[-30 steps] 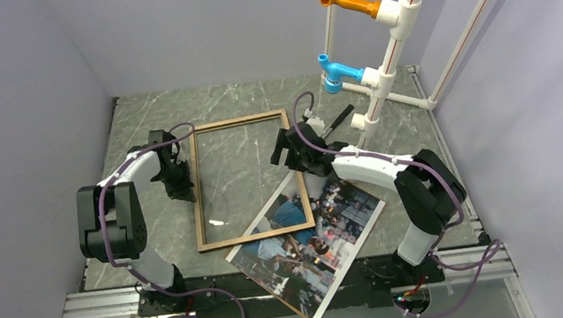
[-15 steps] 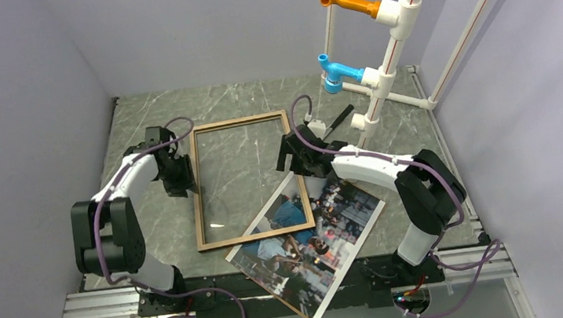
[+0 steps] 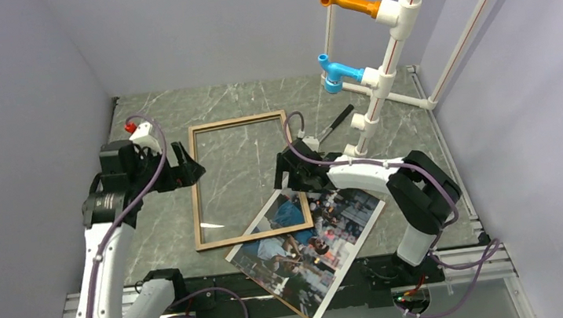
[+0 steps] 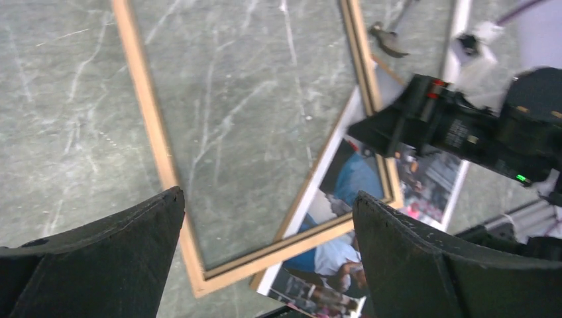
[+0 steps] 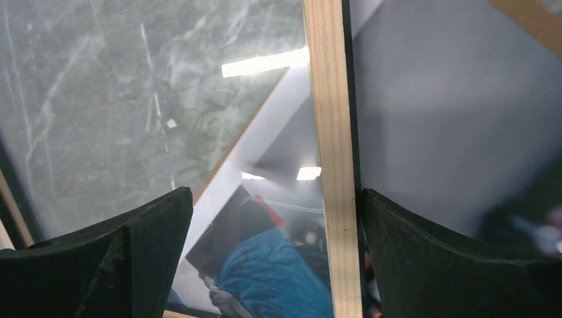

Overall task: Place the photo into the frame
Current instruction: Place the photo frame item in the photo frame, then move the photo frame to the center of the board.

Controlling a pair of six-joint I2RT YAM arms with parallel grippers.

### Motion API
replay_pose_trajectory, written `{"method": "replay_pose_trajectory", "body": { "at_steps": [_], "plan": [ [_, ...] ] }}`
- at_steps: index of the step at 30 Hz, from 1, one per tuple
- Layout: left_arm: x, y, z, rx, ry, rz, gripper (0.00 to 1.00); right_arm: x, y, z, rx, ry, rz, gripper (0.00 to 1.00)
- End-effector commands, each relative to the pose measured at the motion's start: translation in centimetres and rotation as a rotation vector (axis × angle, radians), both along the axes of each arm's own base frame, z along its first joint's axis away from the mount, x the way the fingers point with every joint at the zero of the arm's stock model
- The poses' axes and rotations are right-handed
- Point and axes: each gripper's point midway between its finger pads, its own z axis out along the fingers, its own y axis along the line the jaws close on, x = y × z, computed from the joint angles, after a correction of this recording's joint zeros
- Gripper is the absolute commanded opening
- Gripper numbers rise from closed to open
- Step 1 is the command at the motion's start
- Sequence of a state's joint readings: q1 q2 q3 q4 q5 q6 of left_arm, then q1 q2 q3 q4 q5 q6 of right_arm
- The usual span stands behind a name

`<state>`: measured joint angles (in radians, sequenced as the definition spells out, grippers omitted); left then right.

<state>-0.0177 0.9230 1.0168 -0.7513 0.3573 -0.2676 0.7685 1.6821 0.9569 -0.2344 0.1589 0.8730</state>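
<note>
I judged the task barely begun. The frame lay flat at centre with nothing in it. The photo lay picture-up at lower centre, one corner tucked under the frame's lower-right corner. My left claw hung released by the left rail. My right claw gaped astride the right rail.

The frame, with thin light-wood rails, lies flat in the middle of the desk. The photo lies skewed and picture-side up at the desk's near edge, one corner under the frame.
</note>
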Motion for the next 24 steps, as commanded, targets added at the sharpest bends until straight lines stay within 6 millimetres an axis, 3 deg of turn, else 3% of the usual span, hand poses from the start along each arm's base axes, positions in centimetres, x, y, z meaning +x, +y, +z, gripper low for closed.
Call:
{"method": "replay_pose_trajectory", "body": {
  "at_steps": [1,5,10,12,16,22,24],
  "plan": [
    [-2.9,-2.2,1.3,-0.113,-0.004,-0.077,0.99,0.6,3.9,1.0,0.101,-0.003,0.039,0.98],
    [-4.7,-2.4,1.0,-0.137,-0.004,-0.077,0.99,1.4,5.7,1.3,0.117,-0.004,0.055,0.97],
    [-6.3,-2.7,-0.3,-0.153,0.003,-0.083,0.98,2.9,6.2,0.5,0.062,-0.004,0.042,0.84],
    [-6.6,-2.5,-0.7,-0.148,0.005,-0.075,0.97,3.5,6.2,0.3,0.037,-0.015,0.039,0.68],
    [-7.2,-2.5,-1.2,-0.147,0.007,-0.074,0.96,4.5,6.3,0.0,-0.003,-0.026,0.034,0.64],
    [-7.4,-2.5,-1.7,-0.148,0.016,-0.075,0.94,5.9,6.8,-0.2,-0.018,-0.038,0.006,0.27],
    [-7.4,-2.4,-2.0,-0.146,0.019,-0.071,0.94,6.5,7.0,-0.2,-0.019,-0.038,-0.004,0.2]
  ]
}}
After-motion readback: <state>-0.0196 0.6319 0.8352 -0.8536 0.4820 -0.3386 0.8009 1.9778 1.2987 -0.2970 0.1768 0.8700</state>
